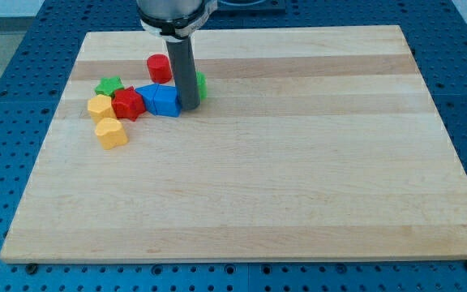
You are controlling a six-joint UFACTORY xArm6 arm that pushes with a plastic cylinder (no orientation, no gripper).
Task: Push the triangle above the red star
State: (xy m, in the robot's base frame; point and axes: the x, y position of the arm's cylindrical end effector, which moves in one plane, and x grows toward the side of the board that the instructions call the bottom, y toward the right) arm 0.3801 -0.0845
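Blocks were all bunched in the table's (298, 162) upper-left part. Red star (127, 104) sat mid-cluster, w/ a green star (109, 84) just above-left of it and a yellow block (100, 107), shape unclear, touching on its left. Another yellow block (111, 133) lay just below that one, near the star's lower left. A red cylinder-ish block (159, 68) stood above-right of the star, apart from it.

On the star's right were two blue blocks side by side: a blue triangle (147, 97), as best I could tell, pressed against the star, then a second blue block (166, 102) touching it. So the triangle was level w/ the star, at its right, not above it. A green block (200, 85) peeked out behind the rod, mostly hidden, shape n/a.

The tool was just a dark rod, no jaws, holding nothing. My tip (190, 108) was down on the table, right against the second blue block's right side, w/ the green block just behind it.

Table was pale wood planks, sitting on a blue perforated base (23, 65).
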